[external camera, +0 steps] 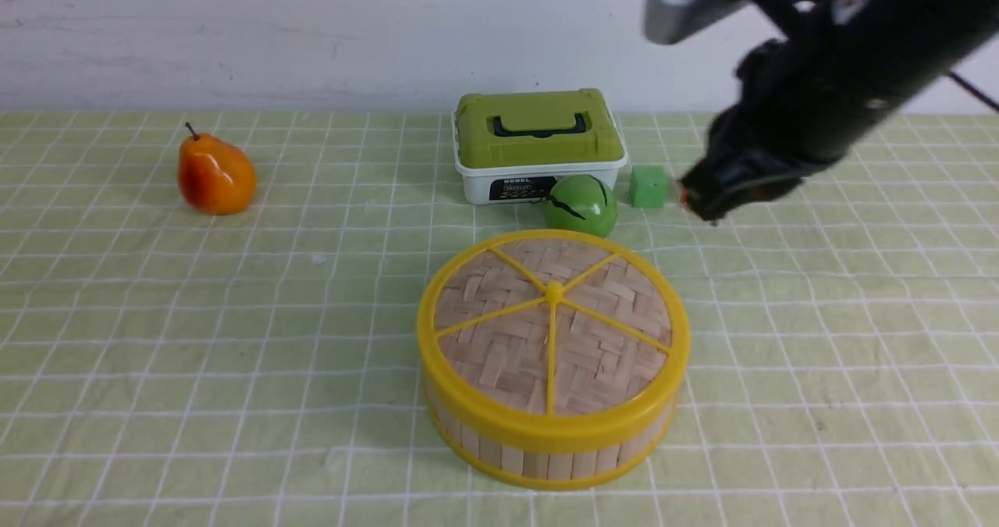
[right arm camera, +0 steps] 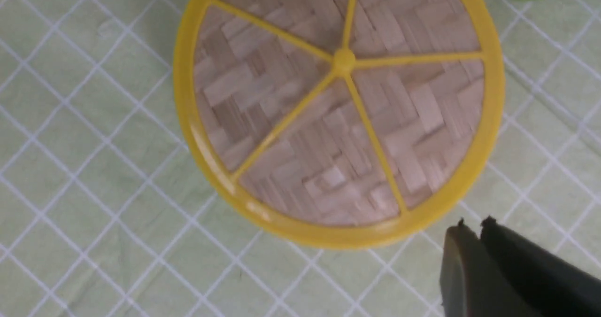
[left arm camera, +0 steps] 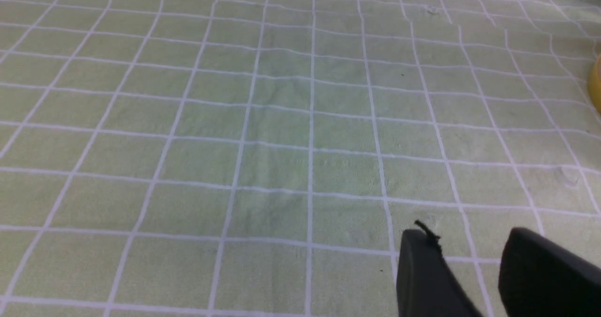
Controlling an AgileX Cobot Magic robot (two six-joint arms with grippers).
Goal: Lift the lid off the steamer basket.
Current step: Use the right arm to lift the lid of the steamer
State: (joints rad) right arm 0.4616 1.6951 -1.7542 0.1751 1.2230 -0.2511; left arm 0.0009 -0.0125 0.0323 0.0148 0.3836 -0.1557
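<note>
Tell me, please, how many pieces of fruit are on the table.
2: an orange pear at far left, and a small green watermelon between the steamer basket and the green-topped box.

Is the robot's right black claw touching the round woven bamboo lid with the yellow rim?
Apart. In the front view the right gripper hangs beyond the round woven bamboo lid, with green checked cloth showing between them.

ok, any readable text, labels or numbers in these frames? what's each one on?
"NOBEL": on the black label on the front of the white box.
Smaller lines below it on the same label: too blurred to read.
No writing visible on the lid or the steamer basket.
</note>
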